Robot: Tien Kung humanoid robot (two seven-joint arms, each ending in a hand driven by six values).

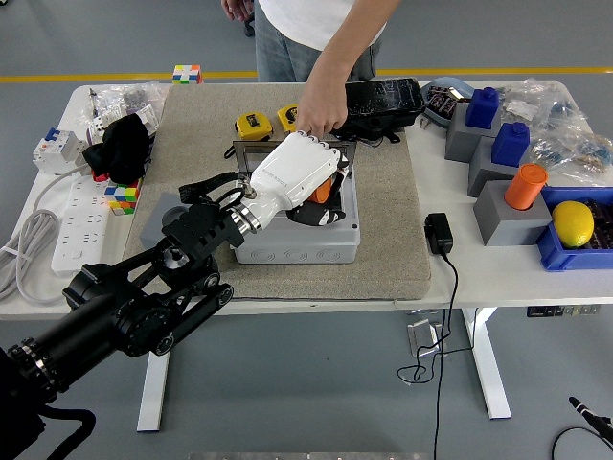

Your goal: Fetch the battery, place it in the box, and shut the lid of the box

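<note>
Judging from how things lay, the fetching looked done and the placing was under way: the left hand hung over the open grey box on the beige mat, its white fingers curled around an orange battery that showed only as a small patch beneath the palm. Whether the battery touched the box floor could not be told. The lid stood upright at the back, a person's hand resting at its top edge. Release and closing remained. The right arm was out of view except for its fingers at the lower right edge
</note>
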